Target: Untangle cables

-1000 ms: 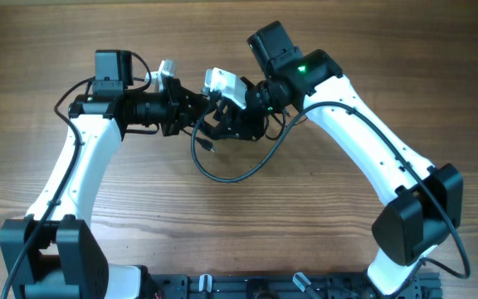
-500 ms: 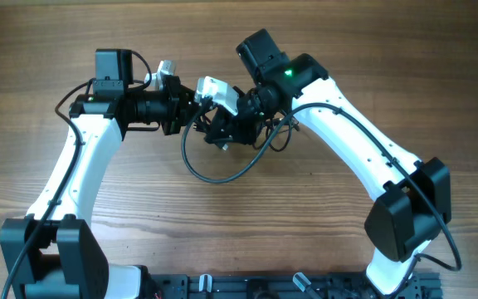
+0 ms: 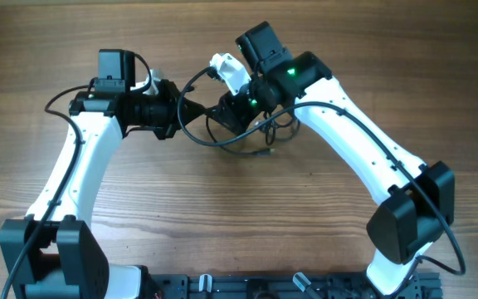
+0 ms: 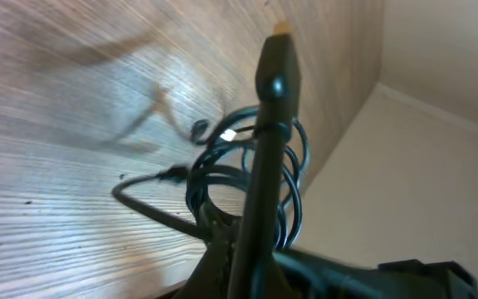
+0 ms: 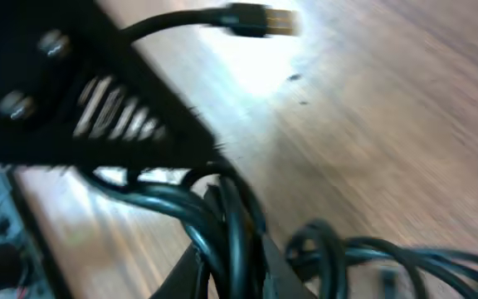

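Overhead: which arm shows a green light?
The right arm: a green light glows on its black wrist housing. The left arm shows none.

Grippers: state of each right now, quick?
Left gripper: closed, pinching the cables.
Right gripper: closed on the cables as well, though its wrist view is blurred.

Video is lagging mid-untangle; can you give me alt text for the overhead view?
The left gripper and right gripper meet at a clump of thin black cables over the far middle of the wooden table; loose loops spread beneath them.
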`<state>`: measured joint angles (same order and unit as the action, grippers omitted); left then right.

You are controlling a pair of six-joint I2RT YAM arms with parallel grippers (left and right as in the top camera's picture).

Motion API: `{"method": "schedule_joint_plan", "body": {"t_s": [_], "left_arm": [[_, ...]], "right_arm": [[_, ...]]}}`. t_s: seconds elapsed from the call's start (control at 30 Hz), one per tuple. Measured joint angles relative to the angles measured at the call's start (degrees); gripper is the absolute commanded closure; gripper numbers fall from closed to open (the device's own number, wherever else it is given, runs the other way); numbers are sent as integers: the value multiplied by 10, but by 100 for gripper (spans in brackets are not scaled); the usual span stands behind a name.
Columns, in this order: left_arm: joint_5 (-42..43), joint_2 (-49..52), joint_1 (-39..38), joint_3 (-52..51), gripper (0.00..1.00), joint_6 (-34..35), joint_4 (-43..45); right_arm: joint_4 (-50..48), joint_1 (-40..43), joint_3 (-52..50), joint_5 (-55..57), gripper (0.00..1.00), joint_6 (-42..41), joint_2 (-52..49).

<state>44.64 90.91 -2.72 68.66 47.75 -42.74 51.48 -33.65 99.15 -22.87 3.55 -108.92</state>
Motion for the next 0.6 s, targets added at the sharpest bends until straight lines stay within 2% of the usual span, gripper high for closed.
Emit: {"method": "schedule_joint_plan", "body": {"t_s": [0.3,0.37,0.43,0.47,0.53,0.6], "left_arm": [[-43,0,-21,13,96,-6,-5],[-20,-1,-26,8,96,-17,-36],[1,-1,-41,8,96,-24,-28],[10,-1,-48,8,96,-27,-29],[18,-1,-48,8,96,-31,-29],[17,-1,-48,7,96,-34,-36]], "right_arm": [[-46,-50,0,214,96,-121,3],[-95,-47,0,349,95,-169,3],[-98,-45,0,395,91,-194,3],[-98,-50,0,422,78,-214,3],[-100,-56,0,450,46,-241,3],[-100,-54,0,459,34,-245,3]]}}
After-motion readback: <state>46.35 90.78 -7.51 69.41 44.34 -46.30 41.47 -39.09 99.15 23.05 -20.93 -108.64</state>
